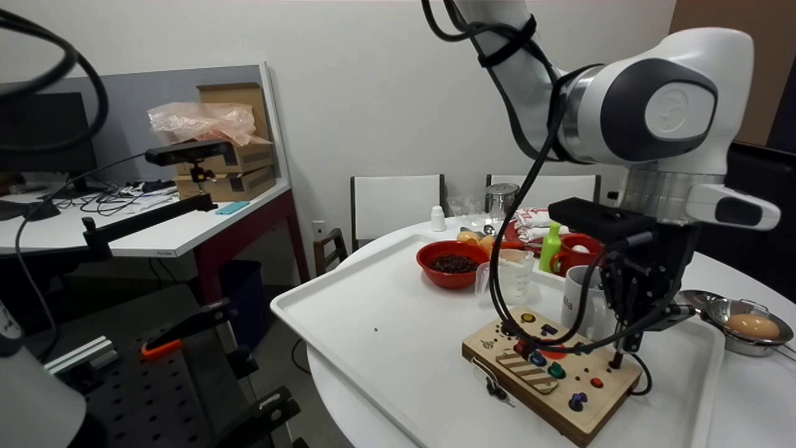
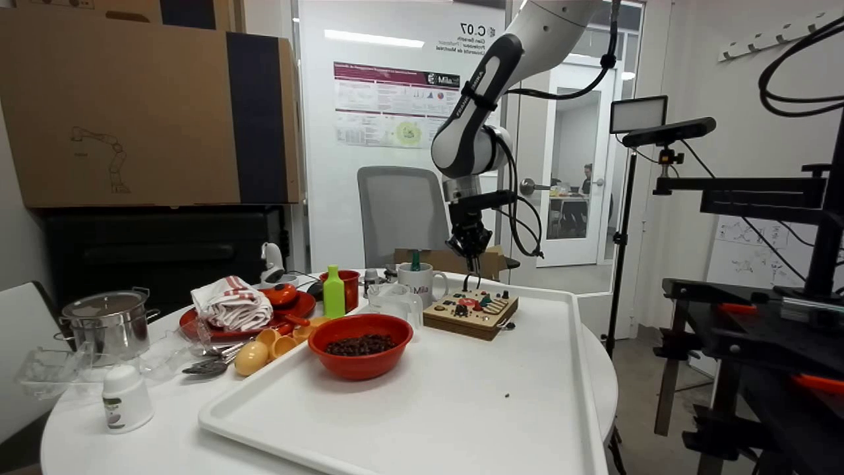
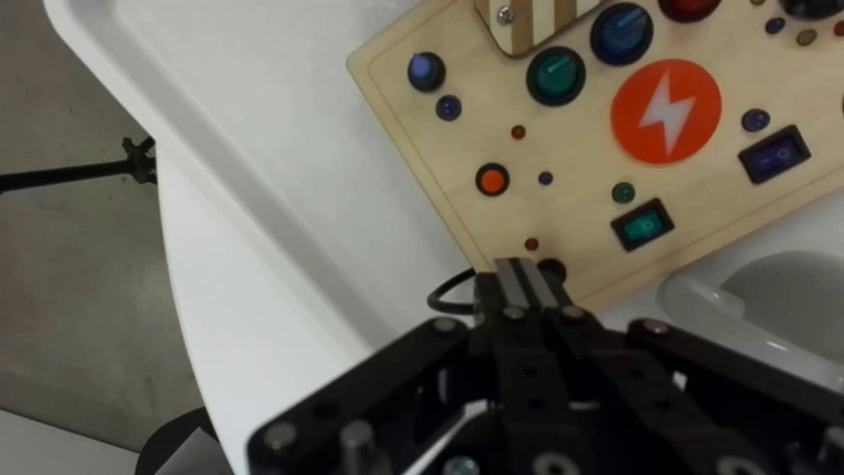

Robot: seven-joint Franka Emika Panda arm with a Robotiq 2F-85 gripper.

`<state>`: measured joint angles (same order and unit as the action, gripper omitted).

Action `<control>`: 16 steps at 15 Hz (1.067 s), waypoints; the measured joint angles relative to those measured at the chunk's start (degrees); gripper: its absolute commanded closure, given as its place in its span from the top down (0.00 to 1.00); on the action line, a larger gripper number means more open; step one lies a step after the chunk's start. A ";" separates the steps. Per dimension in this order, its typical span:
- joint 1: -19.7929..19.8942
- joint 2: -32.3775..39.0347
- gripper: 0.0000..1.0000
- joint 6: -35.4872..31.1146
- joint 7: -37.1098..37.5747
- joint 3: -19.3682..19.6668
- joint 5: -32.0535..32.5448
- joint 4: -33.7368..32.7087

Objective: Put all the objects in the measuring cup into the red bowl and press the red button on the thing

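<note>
One step left imo, i.e. the press. Dark bits (image 2: 361, 345) are in the bowl (image 2: 361, 369), cup (image 1: 516, 280) is just beside it w/ none that I can see inside (one speck (image 2: 507, 396) is loose on the tray (image 2: 448, 402), prob a stray). Fingers (image 3: 510, 284) are pinched together, nothing in 'em, at a corner of the board (image 3: 577, 152), which sits on the tray; can't tell if they're touching it. Next move: lift, shift over toward the mug, open the fingers.

I'm counting one red bowl (image 2: 359, 367), one measuring cup (image 1: 516, 283), one white mug (image 2: 415, 289), one button board (image 3: 573, 148) and, in the wrist view, two rocker switches (image 3: 643, 225).
</note>
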<state>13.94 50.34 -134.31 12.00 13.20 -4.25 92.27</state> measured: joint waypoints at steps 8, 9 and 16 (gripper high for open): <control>0.25 -4.88 0.00 0.39 -17.41 -4.71 1.49 4.01; 0.38 -5.51 0.00 0.51 -20.04 -5.52 1.62 4.54; 1.49 -8.57 0.27 2.98 -32.73 -9.00 2.34 5.91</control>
<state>15.43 41.76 -131.32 -20.72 4.20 -1.91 98.18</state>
